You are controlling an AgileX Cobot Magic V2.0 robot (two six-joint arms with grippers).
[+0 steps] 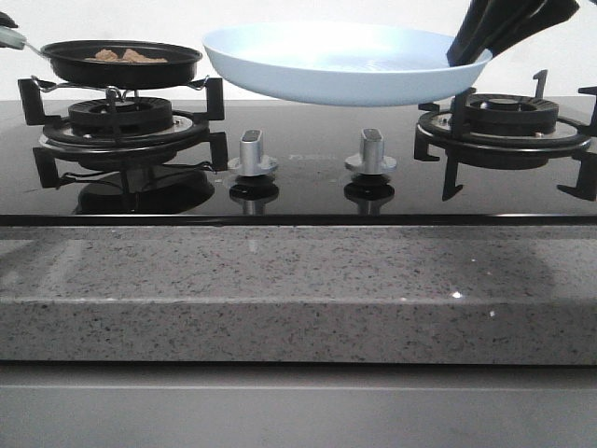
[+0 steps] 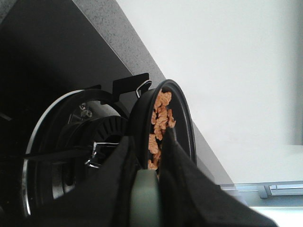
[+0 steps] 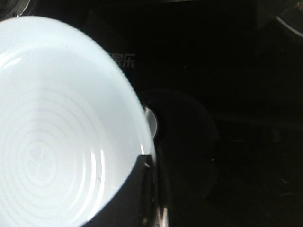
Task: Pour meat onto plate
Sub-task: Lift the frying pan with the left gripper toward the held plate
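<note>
Two black pincers reach in: the right pincer (image 1: 466,49) pinches the smooth, round pale-blue plate (image 1: 345,61), the left pincer (image 2: 147,163) the black round pan (image 1: 121,62) of thin brown meat (image 2: 160,125).

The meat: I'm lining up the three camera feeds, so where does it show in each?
Front view: meat in the black pan, far left, above the left burner.
Left wrist view: meat in the pan, centre.
Right wrist view: not in it.
Shared landmark: the left burner.

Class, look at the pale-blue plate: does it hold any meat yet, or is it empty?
Empty. The plate shows only bare glossy surface in the right wrist view, while the meat sits in the frying pan over the left burner.
</note>
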